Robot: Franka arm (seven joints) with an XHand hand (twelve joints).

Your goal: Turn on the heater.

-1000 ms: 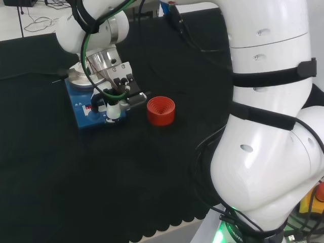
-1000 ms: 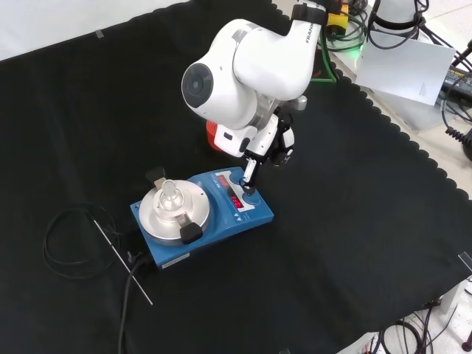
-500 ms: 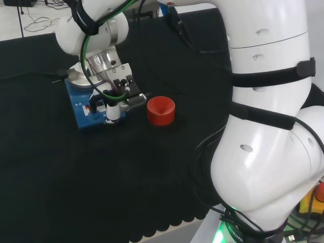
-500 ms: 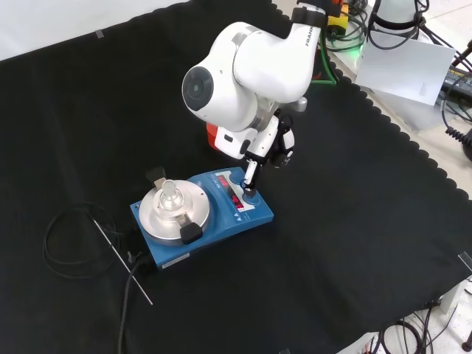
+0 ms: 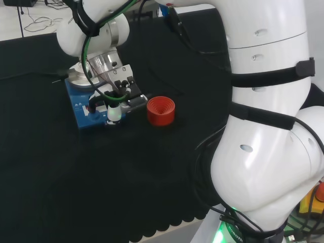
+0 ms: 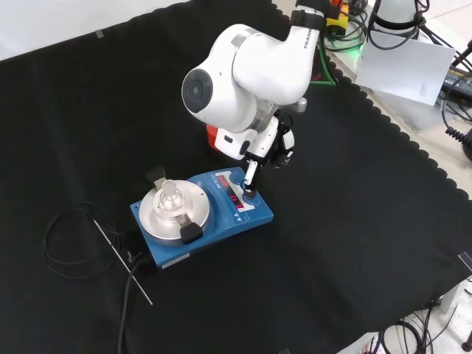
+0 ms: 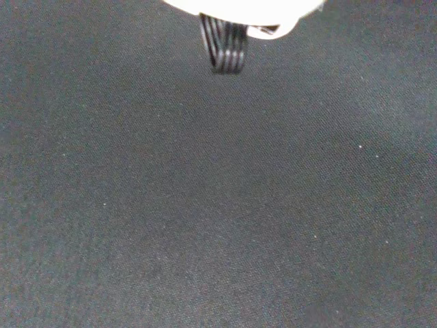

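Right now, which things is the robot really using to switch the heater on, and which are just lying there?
Being used:
- the blue heater
- the hand, one finger pointing down at the heater's front panel

Just lying there:
- the red ribbed ring beside the heater
- the small clear glass piece on the heater's round metal plate
- the thin rod on the cloth
- the coiled black cable

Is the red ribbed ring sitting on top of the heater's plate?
No. In the head view the red ribbed ring stands on the black cloth beside the blue heater, not on it.

Black cloth [image 6: 354,221] covers the bench; pale floor [image 6: 44,22] lies beyond.
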